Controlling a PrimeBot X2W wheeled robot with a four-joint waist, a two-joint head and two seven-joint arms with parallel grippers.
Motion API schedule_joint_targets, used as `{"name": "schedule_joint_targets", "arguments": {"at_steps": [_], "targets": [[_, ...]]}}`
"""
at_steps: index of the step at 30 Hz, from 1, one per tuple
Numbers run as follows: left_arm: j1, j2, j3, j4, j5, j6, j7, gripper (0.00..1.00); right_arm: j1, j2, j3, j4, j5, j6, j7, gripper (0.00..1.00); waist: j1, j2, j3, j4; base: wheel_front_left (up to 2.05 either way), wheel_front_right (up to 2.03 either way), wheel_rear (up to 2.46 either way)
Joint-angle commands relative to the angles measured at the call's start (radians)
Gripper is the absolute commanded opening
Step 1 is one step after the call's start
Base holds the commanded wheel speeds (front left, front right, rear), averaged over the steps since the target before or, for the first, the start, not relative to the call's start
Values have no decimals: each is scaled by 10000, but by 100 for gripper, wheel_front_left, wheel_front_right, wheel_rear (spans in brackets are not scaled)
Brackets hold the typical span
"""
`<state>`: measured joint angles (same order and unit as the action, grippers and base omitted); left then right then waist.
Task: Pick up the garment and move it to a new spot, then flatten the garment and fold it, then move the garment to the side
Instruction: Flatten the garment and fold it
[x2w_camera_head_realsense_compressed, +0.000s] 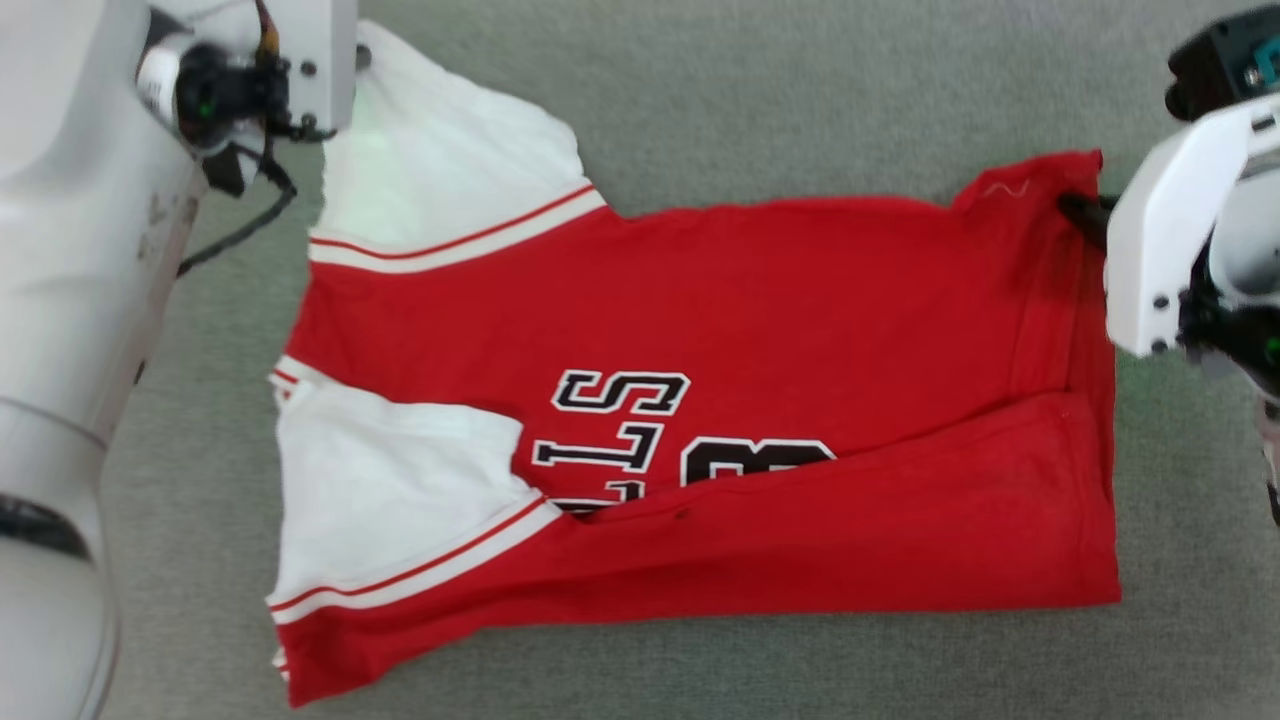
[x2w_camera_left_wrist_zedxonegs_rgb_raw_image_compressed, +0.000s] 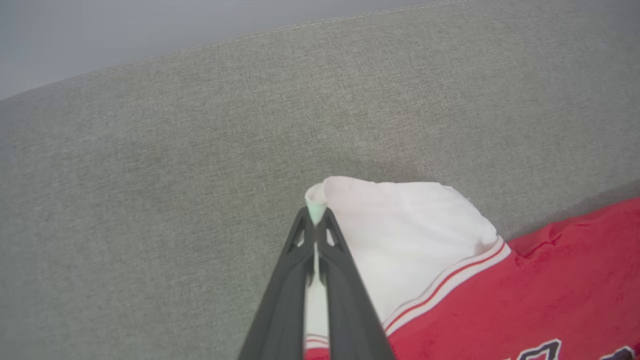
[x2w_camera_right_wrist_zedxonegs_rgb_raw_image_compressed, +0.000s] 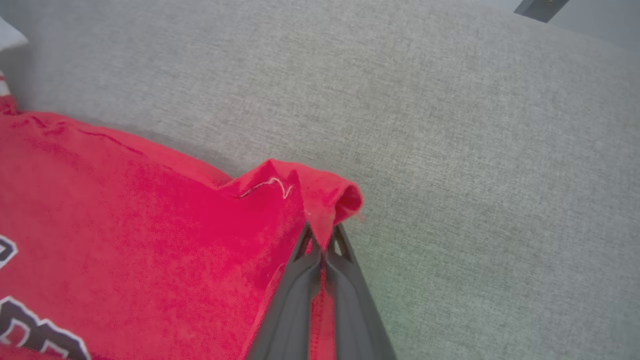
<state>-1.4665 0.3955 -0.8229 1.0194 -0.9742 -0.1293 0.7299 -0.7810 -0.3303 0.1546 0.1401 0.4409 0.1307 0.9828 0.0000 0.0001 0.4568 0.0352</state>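
The garment (x2w_camera_head_realsense_compressed: 780, 290), a red jersey T-shirt with white sleeves and black lettering, lies spread on the grey fabric surface (x2w_camera_head_realsense_compressed: 700, 90), its near long side folded over the chest print. My left gripper (x2w_camera_left_wrist_zedxonegs_rgb_raw_image_compressed: 315, 217) is shut on the far white sleeve's (x2w_camera_left_wrist_zedxonegs_rgb_raw_image_compressed: 400, 235) tip, pinching cloth between its dark fingers. In the head view that arm's wrist (x2w_camera_head_realsense_compressed: 250, 80) stands over the sleeve (x2w_camera_head_realsense_compressed: 440, 170) at the upper left. My right gripper (x2w_camera_right_wrist_zedxonegs_rgb_raw_image_compressed: 322, 235) is shut on the garment's far red hem corner (x2w_camera_right_wrist_zedxonegs_rgb_raw_image_compressed: 325, 195); a dark fingertip (x2w_camera_head_realsense_compressed: 1080, 212) meets that corner in the head view.
Grey upholstery (x2w_camera_left_wrist_zedxonegs_rgb_raw_image_compressed: 150, 175) extends all around the shirt. A seam edge (x2w_camera_left_wrist_zedxonegs_rgb_raw_image_compressed: 300, 27) runs along the far side in the left wrist view. My pale left arm (x2w_camera_head_realsense_compressed: 70, 350) fills the head view's left edge.
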Motion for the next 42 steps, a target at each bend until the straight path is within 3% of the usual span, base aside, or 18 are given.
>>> {"name": "schedule_joint_targets", "arguments": {"at_steps": [1, 9, 13, 16, 22, 26, 30, 37, 38, 40, 42], "targets": [[181, 118, -19, -184, -96, -19, -35, 0, 222, -132, 81, -88, 180, -1, -126, 0, 0, -1, -595, 365, 0, 0, 0], [1379, 1028, -289, -2110, -574, -7, 330, 0, 1575, -1083, 198, -711, 877, -1, -318, 0, 0, -1, -1763, 931, 0, 0, 0], [2226, 1565, -314, -3573, -795, 365, 756, 0, 2394, -1406, 24, -1273, 1208, -1, -84, 0, 0, -1, -2230, 1163, 0, 0, 0], [3036, 2140, -384, -5004, -940, 959, 1187, 0, 3052, -1572, -131, -1715, 1454, -1, 148, 0, 0, -1, -2493, 1286, 0, 0, 0], [4908, 3472, -483, -8280, -1422, 2656, 2111, 0, 4349, -1679, -519, -2520, 1750, -1, 496, 0, 0, -1, -2719, 1402, 0, 0, 0], [5897, 4072, -579, -9881, -1704, 3577, 2469, 0, 5051, -1580, -804, -2791, 1847, -1, 633, 0, 0, -1, -2726, 1415, 0, 0, 0], [6544, 4286, -694, -10618, -1905, 4126, 2625, 0, 5543, -1395, -868, -2870, 1826, -1, 838, 0, 0, -1, -2712, 1349, 0, 0, 0], [6995, 4139, -860, -10583, -2181, 4575, 2845, 1, 5746, -981, -941, -2545, 1685, -1, 1025, 0, 0, -1, -2696, 1126, 0, 0, 0], [7029, 4132, -902, -10536, -2201, 4627, 2934, 3, 5769, -943, -912, -2506, 1674, -1, 1046, 0, 0, -1, -2694, 1109, 0, 0, 0], [7067, 4123, -895, -10482, -2222, 4709, 2942, 16, 5757, -806, -982, -2397, 1661, -1, 990, 0, 0, -1, -2678, 1071, 0, 0, 0], [7088, 4109, -879, -10434, -2222, 4781, 2924, 20, 5680, -844, -978, -2337, 1606, -1, 931, 0, 0, -1, -2653, 1043, 0, 0, 0]]}}
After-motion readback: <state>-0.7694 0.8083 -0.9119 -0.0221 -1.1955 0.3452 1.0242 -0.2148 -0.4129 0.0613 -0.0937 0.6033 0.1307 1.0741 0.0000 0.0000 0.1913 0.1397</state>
